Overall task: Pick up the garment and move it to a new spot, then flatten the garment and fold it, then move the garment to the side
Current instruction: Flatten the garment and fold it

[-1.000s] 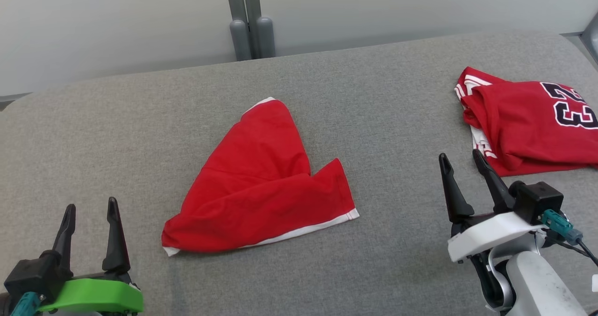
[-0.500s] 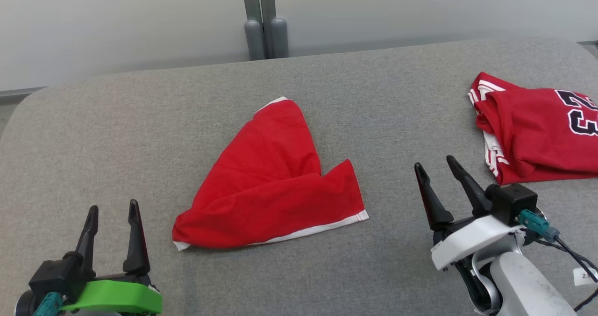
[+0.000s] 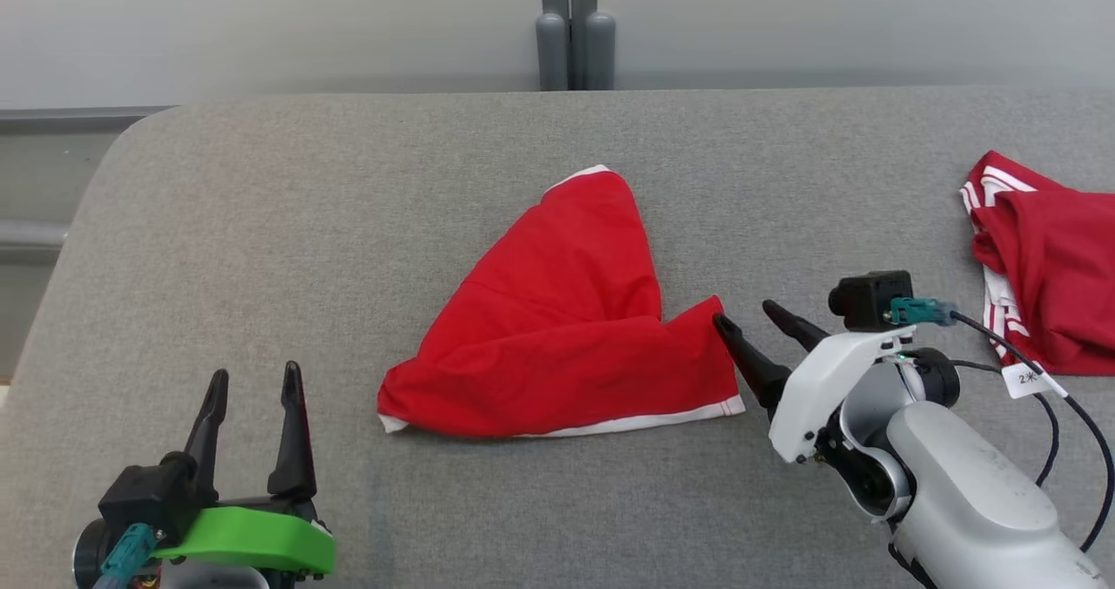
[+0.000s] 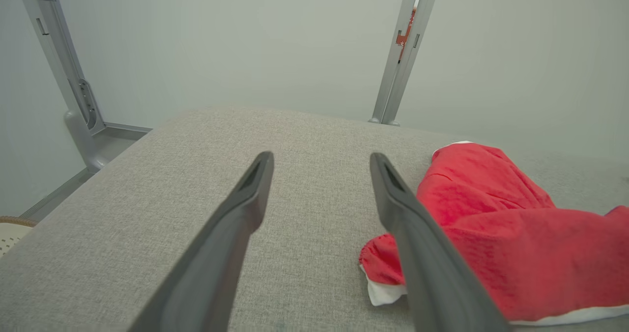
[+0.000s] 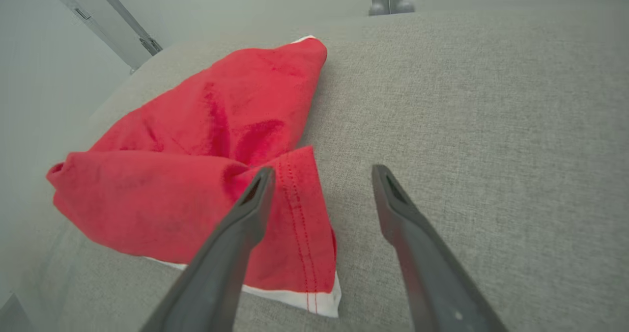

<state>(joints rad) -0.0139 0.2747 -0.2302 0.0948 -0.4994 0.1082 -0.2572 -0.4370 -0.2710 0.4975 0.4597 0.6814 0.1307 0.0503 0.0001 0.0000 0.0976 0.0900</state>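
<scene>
The fingers of the right gripper stand wide open and hold nothing. Their tips are at the right-hand corner of the red garment, which lies crumpled and folded over itself about the middle of the table. In the right wrist view one finger is over the stitched hem with the white trim and the other finger is over bare table. So the fingers straddle the edge of the cloth, but I cannot tell if they touch it already. The left gripper is also fully open and empty. It is toward the near left corner of the table, with the left end of the garment near it.

The step in hand seems to be the first pick-up. To do it well, the right fingers should go down until the lower one presses into the table cover, and then close on the hem corner. There the cloth is double and stiffer, so it will slip less. It is better to catch all layers of the corner, because a single layer can pull the fold open and drag the rest behind. The left gripper can take the opposite corner with the white tip, so that the cloth hangs between two points. The lift should be slow, and the new spot should be well apart from the second red garment at the right edge of the table.
</scene>
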